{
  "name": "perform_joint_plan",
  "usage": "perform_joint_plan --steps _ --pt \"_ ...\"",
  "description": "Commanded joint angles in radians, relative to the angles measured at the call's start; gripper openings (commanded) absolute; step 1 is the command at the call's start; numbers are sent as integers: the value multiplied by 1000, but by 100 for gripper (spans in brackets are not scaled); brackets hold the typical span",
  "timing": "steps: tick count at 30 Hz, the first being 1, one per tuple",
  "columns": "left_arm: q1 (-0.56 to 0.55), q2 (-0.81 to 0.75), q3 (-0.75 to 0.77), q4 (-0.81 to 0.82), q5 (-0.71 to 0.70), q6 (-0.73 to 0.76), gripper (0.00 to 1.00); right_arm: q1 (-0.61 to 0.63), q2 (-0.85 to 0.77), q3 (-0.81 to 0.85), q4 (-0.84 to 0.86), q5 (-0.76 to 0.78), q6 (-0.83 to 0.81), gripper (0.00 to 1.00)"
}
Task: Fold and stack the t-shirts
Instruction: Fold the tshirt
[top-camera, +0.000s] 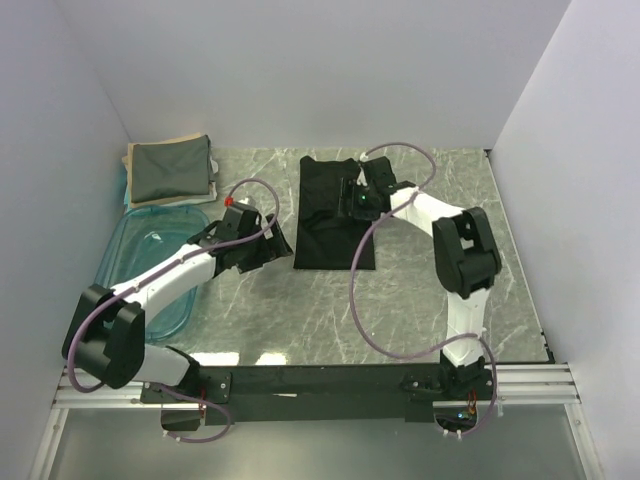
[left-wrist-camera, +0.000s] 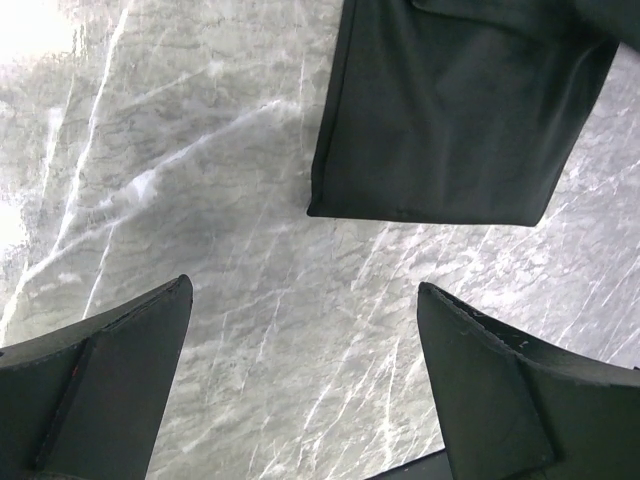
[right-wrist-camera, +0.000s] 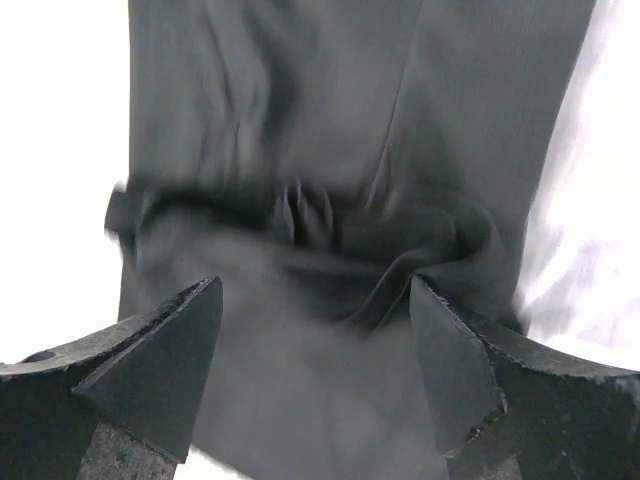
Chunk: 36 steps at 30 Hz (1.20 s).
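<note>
Top external: left gripper (top-camera: 278, 243) beside black t-shirt (top-camera: 322, 238), right gripper (top-camera: 352, 203) over it.

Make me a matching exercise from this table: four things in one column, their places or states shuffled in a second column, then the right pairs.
Things:
1. black t-shirt
2. grey-green shirt
3. blue tub
4. left gripper

Places or states:
A. top of the folded pile, far left corner
B. jaws open over the bare marble table
C. lying in the middle of the table
D. left side of the table, nearer than the pile

Pairs: 1-C, 2-A, 3-D, 4-B
</note>
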Motion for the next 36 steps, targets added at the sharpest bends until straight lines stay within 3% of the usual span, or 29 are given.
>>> perform_joint_plan --steps 1,7,12,14,21,26,36 --pt "-5 -38 -20 46 7 -16 100 -3 80 169 -12 90 -36 82" --pt "-24 -24 -27 58 24 -16 99 -5 157 320 -76 147 -33 82" --pt "-39 -3 -20 66 23 -20 99 -3 73 306 -86 193 -27 82" --pt "-44 2 -15 64 24 -20 99 -2 -8 262 -73 188 -27 82" --pt "-48 -27 -35 49 1 -23 100 58 -199 -125 98 -29 8 82" --pt "-50 -88 -66 21 -13 -21 99 112 -148 -157 126 -60 16 82" --pt "-50 -231 -141 -44 -75 -44 99 133 76 86 140 -2 33 83"
